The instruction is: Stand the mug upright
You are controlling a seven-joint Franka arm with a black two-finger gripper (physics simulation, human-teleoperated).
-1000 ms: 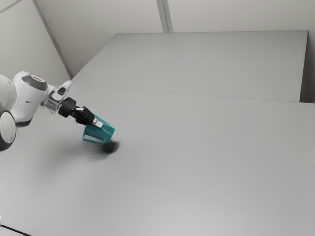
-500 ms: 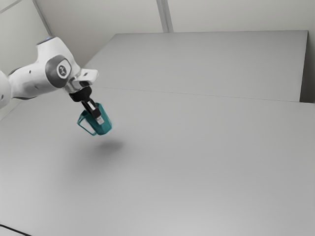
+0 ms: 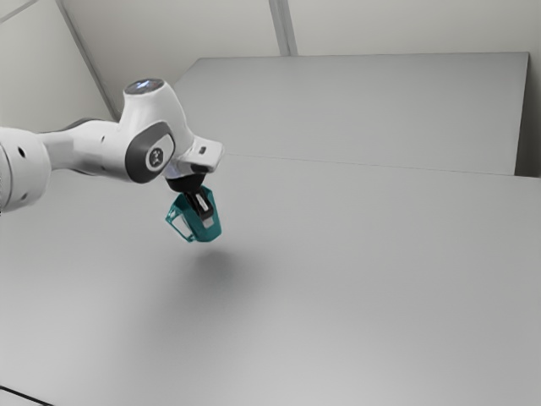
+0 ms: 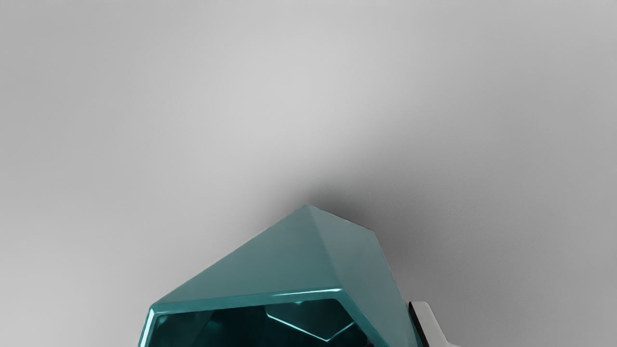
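- Black 2-finger gripper point(image 3: 205, 218) in the left half of the exterior view's frame, near mid-height, pointing down and pinching the mug, which hangs from it clear of the table.
- Teal, glossy, flat-sided mug point(image 3: 211, 230) directly under the hand, left of the frame's centre, off the table and leaning somewhat instead of standing on its base.
- Its angular loop handle point(image 3: 179, 223) juts toward the exterior view's left.
- Seen from the wrist, the mug's many-cornered rim point(image 4: 246, 300) opens toward the hand; the inside is dark teal, crossed by bright edge lines, and the outer walls narrow away from the rim.
- 1 pale fingertip point(image 4: 430, 325) with a black edge lies against the outside of the mug's wall.
- White arm with dark grey joint covers point(image 3: 97, 148) comes in from the left edge of the frame, bends at the wrist and drops to the gripper.
- Smooth grey table point(image 3: 380, 288) spreads across the lower part of the frame, with a soft dark shadow point(image 3: 218, 275) below the mug and apart from it.
- Flat grey panel point(image 3: 363, 106) at the upper right, before a pale wall point(image 3: 406, 25) with 1 darker upright strip point(image 3: 284, 25).
- Thin black line point(image 3: 25, 396) at the lower left corner.
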